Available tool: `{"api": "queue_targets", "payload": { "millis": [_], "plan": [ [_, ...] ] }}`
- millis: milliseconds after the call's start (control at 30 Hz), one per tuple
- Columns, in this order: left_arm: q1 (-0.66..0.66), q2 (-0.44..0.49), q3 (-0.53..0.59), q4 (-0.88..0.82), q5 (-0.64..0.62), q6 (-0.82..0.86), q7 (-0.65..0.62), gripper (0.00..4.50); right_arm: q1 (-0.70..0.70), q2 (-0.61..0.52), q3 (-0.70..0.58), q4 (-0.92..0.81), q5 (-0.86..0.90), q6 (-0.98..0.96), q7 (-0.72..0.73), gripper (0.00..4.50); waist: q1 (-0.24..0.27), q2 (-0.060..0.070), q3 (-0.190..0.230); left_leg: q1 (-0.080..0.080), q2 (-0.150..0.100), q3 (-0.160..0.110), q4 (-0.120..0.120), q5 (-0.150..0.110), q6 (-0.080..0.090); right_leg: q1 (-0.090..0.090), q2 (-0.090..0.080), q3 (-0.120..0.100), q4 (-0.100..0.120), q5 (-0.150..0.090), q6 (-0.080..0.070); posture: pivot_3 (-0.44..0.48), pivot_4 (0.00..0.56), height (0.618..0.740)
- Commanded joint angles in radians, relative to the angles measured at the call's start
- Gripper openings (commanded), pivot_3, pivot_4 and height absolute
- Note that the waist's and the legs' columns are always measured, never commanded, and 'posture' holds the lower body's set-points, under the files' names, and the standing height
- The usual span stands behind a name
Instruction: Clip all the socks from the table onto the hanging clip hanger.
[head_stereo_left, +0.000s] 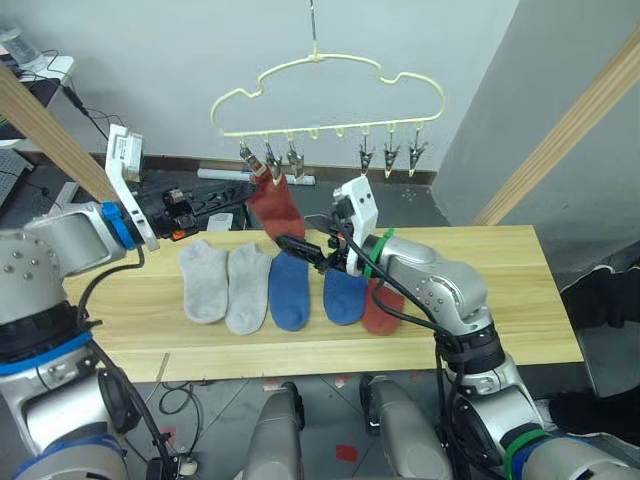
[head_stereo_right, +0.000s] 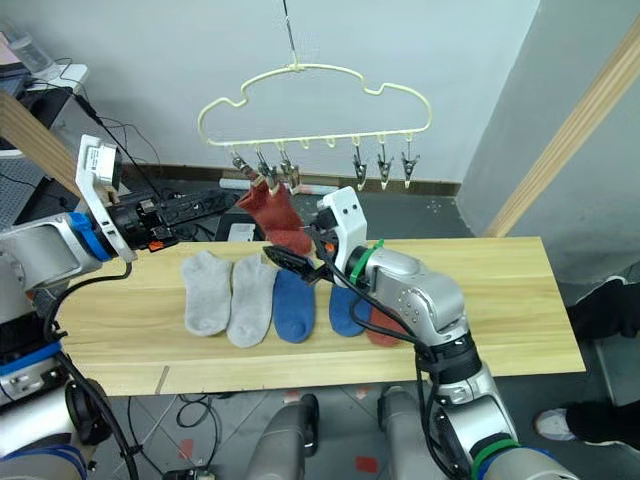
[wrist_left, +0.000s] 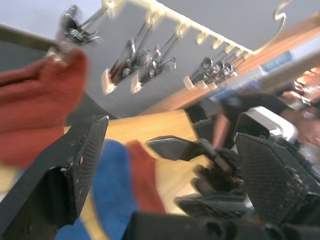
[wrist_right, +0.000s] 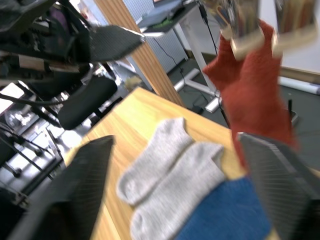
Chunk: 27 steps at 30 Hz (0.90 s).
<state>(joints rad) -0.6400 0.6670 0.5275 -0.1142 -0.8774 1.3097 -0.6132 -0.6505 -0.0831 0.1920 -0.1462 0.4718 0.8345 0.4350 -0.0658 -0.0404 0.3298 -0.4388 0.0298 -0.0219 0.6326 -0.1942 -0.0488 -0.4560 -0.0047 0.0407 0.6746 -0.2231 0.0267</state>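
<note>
Already one rust red sock (head_stereo_left: 276, 208) hangs from a left-side clip of the clip hanger (head_stereo_left: 330, 95); your risk is knocking it. Your right gripper (head_stereo_left: 312, 252), fingers spread and empty, sits just below that sock, so a careless lift could brush it off the clip or set the hanger swinging. Your left gripper (head_stereo_left: 205, 206) is also open with nothing held, raised near the left clips. No containers are present. Five socks lie in a row on the table (head_stereo_left: 500, 300): two grey socks (head_stereo_left: 222, 283), two blue socks (head_stereo_left: 292, 290) and a second red sock (head_stereo_left: 380, 308) on the right.
</note>
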Motion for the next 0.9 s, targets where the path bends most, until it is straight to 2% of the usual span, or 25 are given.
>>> {"api": "queue_targets", "payload": {
  "millis": [33,200,267,367,467,567,700,900],
  "plan": [
    [0.079,-0.033,-0.008,-0.113,0.118,-0.255,0.062,4.50,0.044,-0.063,-0.016,-0.139,0.002,-0.006,0.021,4.47,0.008,0.000,0.000,0.000,0.000,0.000,0.000,0.000,0.000,0.000,0.000,0.000,-0.001,0.000,0.000,-0.043,0.267,0.740],
    [0.198,-0.103,-0.092,-0.213,0.261,-0.525,0.103,4.50,0.116,-0.137,-0.049,-0.272,0.007,-0.004,0.004,4.47,0.016,-0.001,-0.001,-0.001,0.000,0.000,0.000,0.000,0.000,0.000,0.000,0.000,-0.001,0.000,0.000,-0.040,0.267,0.740],
    [0.256,-0.102,-0.147,-0.236,0.313,-0.605,0.081,4.50,0.151,-0.172,-0.055,-0.341,-0.005,-0.013,-0.001,4.47,0.016,-0.002,-0.001,0.000,0.000,0.000,0.000,0.000,0.000,0.000,0.000,0.000,-0.001,0.000,0.000,-0.044,0.269,0.740],
    [0.275,-0.180,-0.131,-0.254,0.265,-0.645,0.121,4.50,0.187,-0.187,-0.091,-0.418,0.021,0.007,-0.022,4.47,0.016,-0.002,-0.001,0.000,0.000,0.000,0.000,0.000,0.000,0.000,0.001,0.000,-0.001,0.000,0.000,-0.053,0.273,0.740],
    [0.298,-0.195,-0.185,-0.260,0.326,-0.750,0.099,4.50,0.198,-0.208,-0.106,-0.443,0.025,0.011,-0.019,4.47,0.015,-0.002,-0.001,-0.001,-0.001,0.001,0.002,0.000,0.000,0.000,0.002,0.000,-0.001,0.000,0.000,-0.060,0.278,0.740],
    [0.300,-0.243,-0.196,-0.246,0.314,-0.796,0.119,3.90,0.200,-0.226,-0.114,-0.450,0.027,0.009,-0.019,4.50,0.013,-0.002,-0.002,0.000,-0.001,0.001,0.004,0.000,0.001,0.001,0.003,0.001,0.000,0.000,0.000,-0.073,0.279,0.740],
    [0.302,-0.282,-0.270,-0.223,0.374,-0.854,0.155,2.69,0.191,-0.241,-0.103,-0.458,0.016,-0.016,-0.018,4.50,0.009,-0.002,-0.002,0.000,-0.001,0.001,0.007,0.000,0.001,0.002,0.004,0.001,0.002,0.000,0.000,-0.077,0.278,0.740],
    [0.245,-0.326,-0.311,-0.146,0.422,-0.911,0.192,2.69,0.173,-0.228,-0.096,-0.452,0.020,-0.030,-0.024,4.50,0.009,-0.002,-0.002,0.000,-0.002,0.000,0.011,0.000,0.001,0.003,0.005,0.000,0.003,0.000,0.001,-0.077,0.281,0.740]
  ]
}}
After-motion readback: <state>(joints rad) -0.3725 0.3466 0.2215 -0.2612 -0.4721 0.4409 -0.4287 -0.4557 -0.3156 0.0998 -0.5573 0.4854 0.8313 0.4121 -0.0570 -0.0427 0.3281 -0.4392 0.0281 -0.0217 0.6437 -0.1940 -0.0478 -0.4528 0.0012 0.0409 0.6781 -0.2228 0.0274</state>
